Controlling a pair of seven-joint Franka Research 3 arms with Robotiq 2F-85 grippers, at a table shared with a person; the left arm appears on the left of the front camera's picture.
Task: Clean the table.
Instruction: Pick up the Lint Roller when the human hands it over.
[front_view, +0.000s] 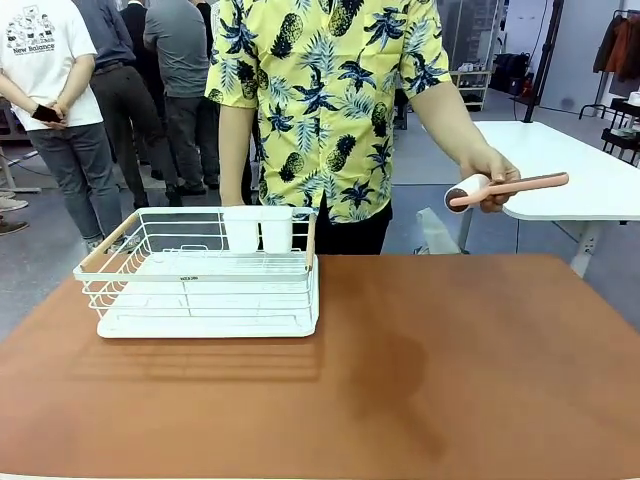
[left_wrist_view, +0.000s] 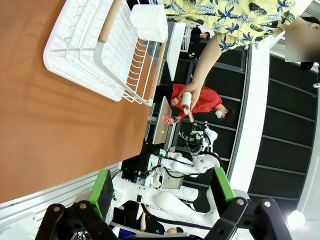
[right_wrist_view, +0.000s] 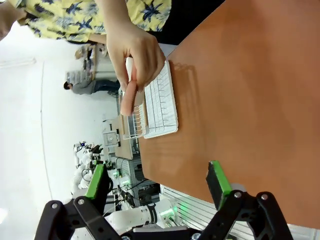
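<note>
Table (front_view: 450, 380): a reddish-brown top across the lower front view. Its long axis runs left to right, and its far edge faces the person.

White wire rack (front_view: 200, 290): stands on a white tray on the far left part of the table, long side parallel to the far edge. Two white cups (front_view: 258, 228) hang upright at its back rail.

Person's hand (front_view: 490, 175): raised beyond the far right corner and clear of the top. It holds a lint roller (front_view: 505, 187) lying nearly level, with the pink handle pointing to picture right and the white head to the left. A smaller white table (front_view: 560, 160) stands behind it.

Left gripper (left_wrist_view: 162, 185): fingers wide apart, nothing between them, off the table's edge.

Right gripper (right_wrist_view: 156, 176): fingers likewise spread and empty, above the table's near edge.
</note>
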